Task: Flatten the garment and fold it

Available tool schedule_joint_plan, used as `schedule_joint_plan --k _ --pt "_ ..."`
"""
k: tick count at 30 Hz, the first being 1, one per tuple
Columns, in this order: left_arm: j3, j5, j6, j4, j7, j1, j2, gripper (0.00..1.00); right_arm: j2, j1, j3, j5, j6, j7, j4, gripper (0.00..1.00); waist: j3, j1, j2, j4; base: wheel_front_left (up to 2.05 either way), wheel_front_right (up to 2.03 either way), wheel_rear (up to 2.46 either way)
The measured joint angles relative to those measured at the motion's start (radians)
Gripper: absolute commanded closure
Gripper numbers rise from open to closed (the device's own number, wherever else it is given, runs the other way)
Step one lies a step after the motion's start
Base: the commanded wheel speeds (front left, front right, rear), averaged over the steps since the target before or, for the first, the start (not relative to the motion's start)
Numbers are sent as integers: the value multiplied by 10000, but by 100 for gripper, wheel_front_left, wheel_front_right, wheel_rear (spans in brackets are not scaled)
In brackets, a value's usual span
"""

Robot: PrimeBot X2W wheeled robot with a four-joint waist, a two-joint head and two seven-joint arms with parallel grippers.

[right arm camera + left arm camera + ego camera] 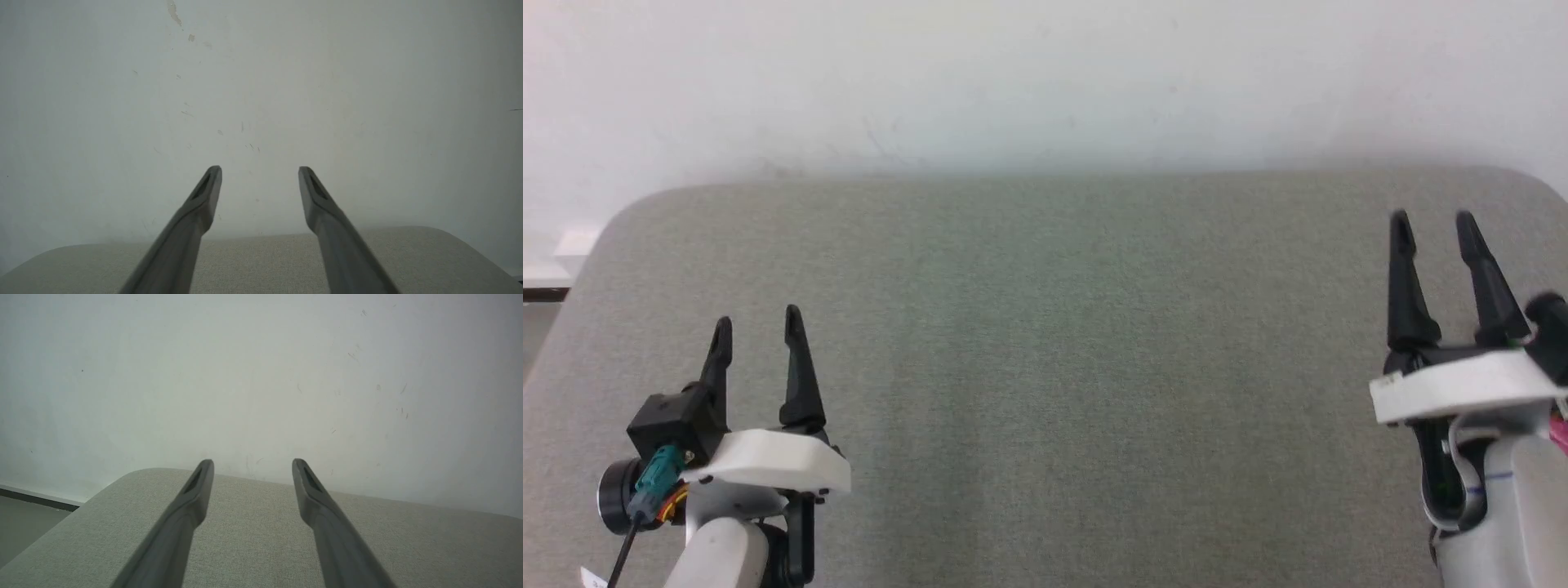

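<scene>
The garment is out of view. My left gripper [757,318] hovers over the lower left of the grey-green fabric table top [1045,367], open, with nothing between its two dark fingers. At the right edge my right gripper [1433,219] stands further forward, also open and empty. In the left wrist view the left gripper [251,463] points over the table's rounded far corner toward the wall. In the right wrist view the right gripper [258,170] points at the wall above the table's far edge [261,241].
A white wall [1045,82] runs right behind the table's far edge. The table's far corners are rounded. Left of the table lies floor with a dark skirting strip [36,498]. A small magenta bit [1560,433] shows by the right wrist; I cannot tell what it is.
</scene>
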Motion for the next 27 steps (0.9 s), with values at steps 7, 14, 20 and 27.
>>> schedule_joint_plan --k 7,14,20,27 --pt "-205 -353 -688 217 -4 229 61 0 21 1305 291 464 0 -261 -240 0 -551 2 0 495 0 0 0" --pt "-288 -332 -1085 270 -219 412 196 0 33 2036 616 274 0 -295 -368 0 -775 2 -1 785 0 0 0" --pt "-443 -370 -1440 594 -255 511 295 0 31 2480 598 -56 0 -349 -579 0 -830 2 0 917 0 0 0" --pt "-481 -548 -1569 788 -159 511 372 0 29 2771 556 -84 0 -351 -558 0 -878 3 0 923 0 0 0"
